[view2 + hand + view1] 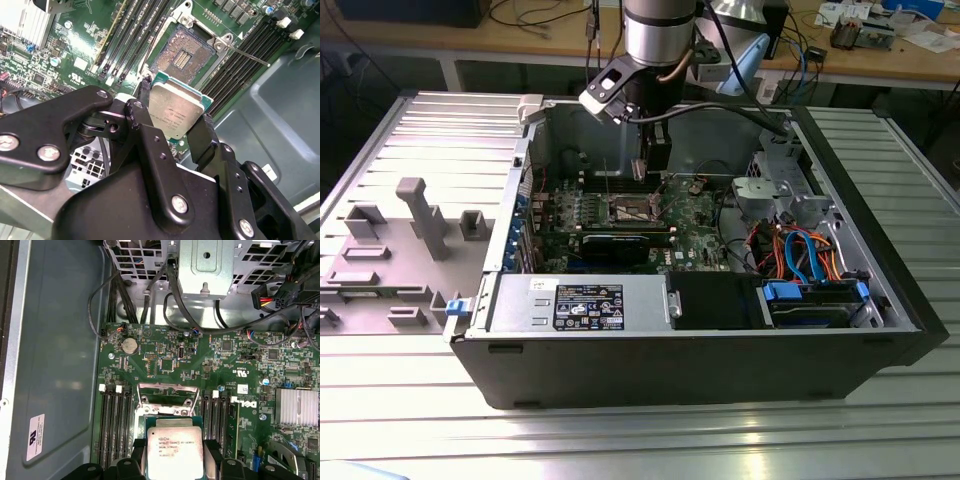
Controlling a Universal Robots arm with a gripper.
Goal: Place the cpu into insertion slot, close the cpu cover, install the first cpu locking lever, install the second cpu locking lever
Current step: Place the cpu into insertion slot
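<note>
Second wrist view: jaws clamp print-marked cpu [175, 112] near insertion slot [182, 52].

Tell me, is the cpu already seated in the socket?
No, the claw grips the cpu clear of the insertion slot, whose contacts lie bare.

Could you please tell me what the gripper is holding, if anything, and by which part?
The gripper holds the cpu by two opposite edges, between its jaws; the insertion slot is empty.
</note>
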